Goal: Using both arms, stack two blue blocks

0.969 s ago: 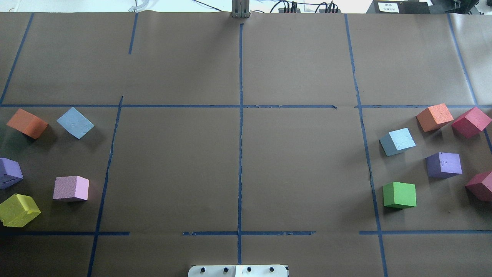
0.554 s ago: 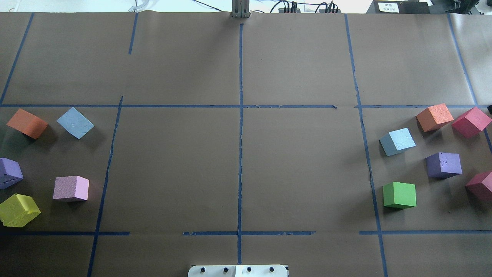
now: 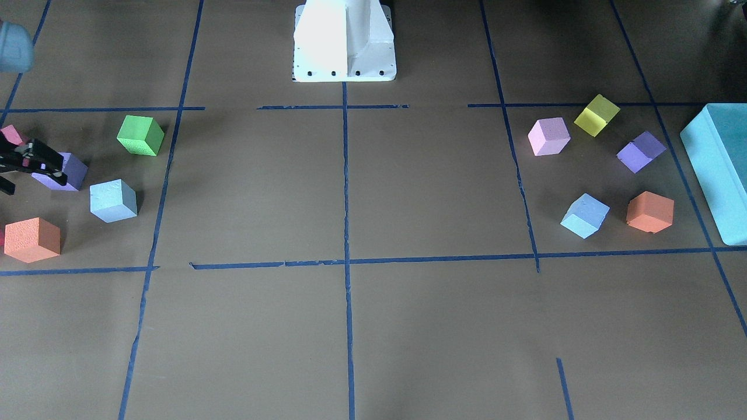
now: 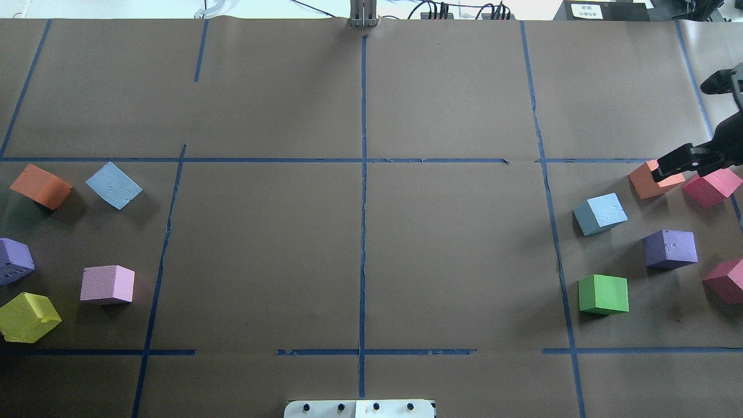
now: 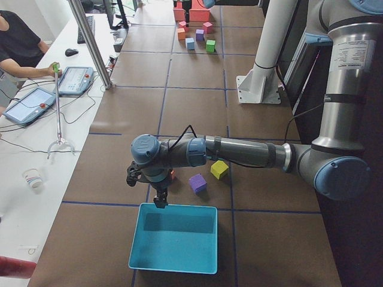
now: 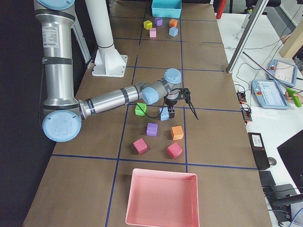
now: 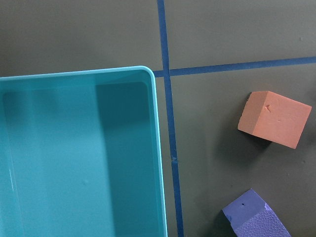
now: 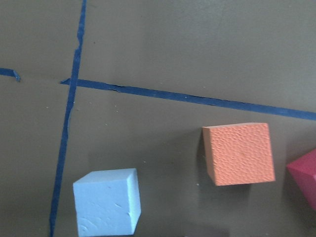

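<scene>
Blue blocks are both set on the table, not yet stacked. One (image 4: 601, 213) is seen near the right gripper (image 4: 678, 132), inward of it and toward the robot. The other (image 4: 114, 184) is found at the left gripper's (image 5: 146, 190) end of the table. The right gripper's jaws are spread wide and nothing is held. One finger (image 4: 676, 162) is seen over the orange cube (image 4: 641, 186). The left gripper is hung over the teal box (image 5: 173, 242) rim, and its opening cannot be told.
</scene>
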Controlling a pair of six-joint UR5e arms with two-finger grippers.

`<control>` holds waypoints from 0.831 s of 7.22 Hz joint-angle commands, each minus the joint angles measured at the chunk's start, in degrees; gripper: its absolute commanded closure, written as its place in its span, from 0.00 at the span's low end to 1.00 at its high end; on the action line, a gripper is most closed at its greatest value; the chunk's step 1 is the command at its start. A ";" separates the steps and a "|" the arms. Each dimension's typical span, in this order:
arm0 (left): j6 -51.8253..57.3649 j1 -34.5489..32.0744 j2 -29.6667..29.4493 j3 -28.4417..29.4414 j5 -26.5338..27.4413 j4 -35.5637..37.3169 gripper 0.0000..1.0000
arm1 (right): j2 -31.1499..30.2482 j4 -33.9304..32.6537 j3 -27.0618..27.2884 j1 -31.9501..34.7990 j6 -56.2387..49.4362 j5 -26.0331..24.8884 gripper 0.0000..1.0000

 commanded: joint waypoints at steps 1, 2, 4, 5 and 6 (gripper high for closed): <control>0.00 0.00 0.06 0.04 0.00 0.00 0.00 | 0.38 5.06 -0.29 -6.59 9.25 -5.38 0.04; 0.00 0.00 0.06 -0.04 0.00 0.00 0.00 | 0.39 5.06 -0.38 -7.56 9.34 -7.22 0.04; 0.00 0.00 0.06 -0.04 0.00 0.00 0.00 | 0.47 5.15 -2.30 -9.67 8.73 -8.99 0.02; 0.00 0.00 0.06 -0.04 0.00 0.00 0.00 | 1.61 5.15 -3.62 -10.90 8.55 -9.86 0.02; 0.00 0.00 0.06 -0.13 0.00 0.00 0.00 | 3.10 5.15 -5.28 -11.61 8.46 -10.22 0.02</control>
